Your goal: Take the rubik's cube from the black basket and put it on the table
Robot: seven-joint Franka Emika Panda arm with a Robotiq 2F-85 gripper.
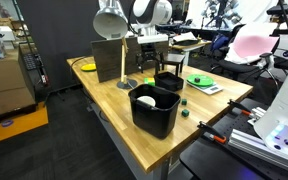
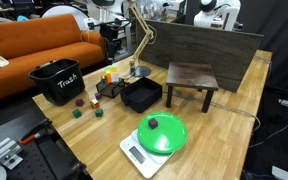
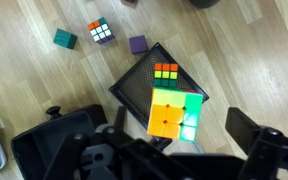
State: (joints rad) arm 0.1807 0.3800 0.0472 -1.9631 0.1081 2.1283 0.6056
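Note:
In the wrist view the rubik's cube [image 3: 176,113] shows an orange, yellow and bright green face. It looks large and overlaps the near rim of the small black basket [image 3: 134,90], so it seems raised above it. My gripper [image 3: 184,128] is open, with a finger on each side of the cube and wood showing in the gaps. I cannot tell what the cube rests on. The basket stands on the wooden table [image 3: 34,85] and shows in the second exterior view [image 1: 169,80] [image 2: 141,95]. The cube shows there too.
A smaller rubik's cube [image 3: 166,71] lies inside the basket and another [image 3: 101,32] lies on the table by a teal block [image 3: 64,39] and a purple block [image 3: 137,44]. A large black bin [image 1: 154,112], a desk lamp [image 1: 111,22], a green plate on a scale [image 2: 161,133] and a low stool [image 2: 191,75] stand nearby.

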